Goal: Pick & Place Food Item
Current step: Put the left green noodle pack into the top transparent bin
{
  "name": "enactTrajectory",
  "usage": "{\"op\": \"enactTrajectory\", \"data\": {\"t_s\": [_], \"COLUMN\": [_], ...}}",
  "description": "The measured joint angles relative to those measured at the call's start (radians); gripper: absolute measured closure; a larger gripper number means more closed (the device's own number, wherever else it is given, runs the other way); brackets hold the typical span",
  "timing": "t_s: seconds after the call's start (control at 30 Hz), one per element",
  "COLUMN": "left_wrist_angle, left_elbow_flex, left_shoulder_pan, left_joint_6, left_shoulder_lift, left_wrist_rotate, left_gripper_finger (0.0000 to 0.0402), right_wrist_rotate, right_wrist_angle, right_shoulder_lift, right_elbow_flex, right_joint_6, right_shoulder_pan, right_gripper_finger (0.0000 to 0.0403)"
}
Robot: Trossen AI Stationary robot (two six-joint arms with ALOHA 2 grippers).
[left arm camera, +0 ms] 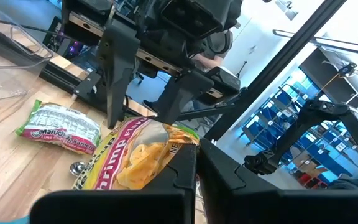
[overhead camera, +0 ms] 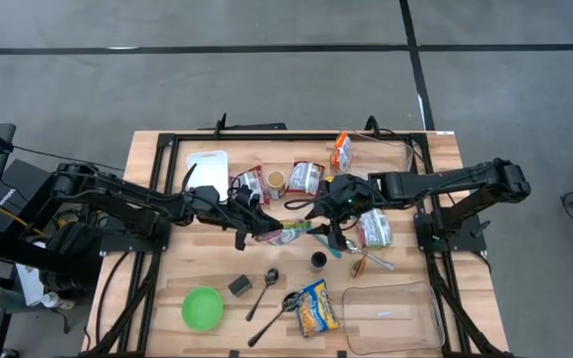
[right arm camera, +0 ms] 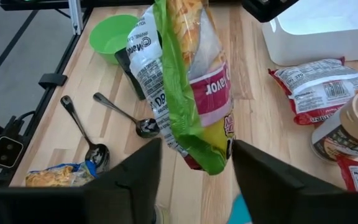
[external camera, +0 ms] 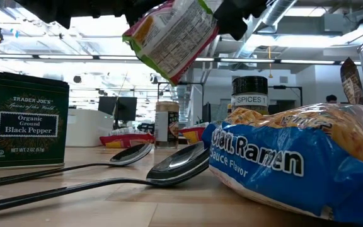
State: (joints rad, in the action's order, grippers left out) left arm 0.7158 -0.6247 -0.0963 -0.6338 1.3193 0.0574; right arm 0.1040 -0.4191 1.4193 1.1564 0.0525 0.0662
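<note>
A shrimp ramen packet (overhead camera: 293, 231), green, pink and yellow, hangs in the air over the middle of the table between my two grippers. My left gripper (left arm camera: 196, 155) comes from the table's left and is shut on one end of it. My right gripper (right arm camera: 196, 162) comes from the right, slanting down, and is open. Its fingers (right arm camera: 143, 174) stand on either side of the packet's other end (right arm camera: 204, 158), close against its edges. The low view shows the packet (external camera: 172, 38) tilted, well above the table. My left gripper pinches the packet's end edge (left arm camera: 185, 149) between its two shut fingers, coming level from the table's left. The packet juts out past the fingers toward the right arm, lifted clear of the table. My right gripper: I cannot tell whether its fingers touch the packet's edges.
A white bin (overhead camera: 207, 164), jars (overhead camera: 277, 181) and more packets (overhead camera: 306, 177) lie at the back. Another packet (overhead camera: 376, 229) lies under the right arm. Near the front are a green bowl (overhead camera: 202, 306), two spoons (overhead camera: 264, 293), a pepper tin (overhead camera: 239, 286), a blue ramen pack (overhead camera: 316, 306) and a clear container (overhead camera: 391, 316).
</note>
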Motion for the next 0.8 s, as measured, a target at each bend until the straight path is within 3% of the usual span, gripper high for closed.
{"op": "enactTrajectory", "data": {"t_s": [0.33, 0.63, 0.8], "left_wrist_angle": [0.0, -0.001, -0.001], "left_elbow_flex": [0.0, 0.0, 0.0], "left_shoulder_pan": [0.0, 0.0, 0.0], "left_joint_6": [0.0, 0.0, 0.0], "left_shoulder_lift": [0.0, 0.0, 0.0], "left_wrist_rotate": [-0.005, -0.005, 0.005], "left_gripper_finger": [0.0399, 0.0395, 0.037], "right_wrist_rotate": [0.0, 0.0, 0.001], "right_wrist_angle": [0.0, 0.001, 0.0], "right_shoulder_lift": [0.0, 0.0, 0.0], "right_elbow_flex": [0.0, 0.0, 0.0], "right_joint_6": [0.0, 0.0, 0.011], "right_shoulder_pan": [0.0, 0.0, 0.0], "right_gripper_finger": [0.0344, 0.0397, 0.0401]}}
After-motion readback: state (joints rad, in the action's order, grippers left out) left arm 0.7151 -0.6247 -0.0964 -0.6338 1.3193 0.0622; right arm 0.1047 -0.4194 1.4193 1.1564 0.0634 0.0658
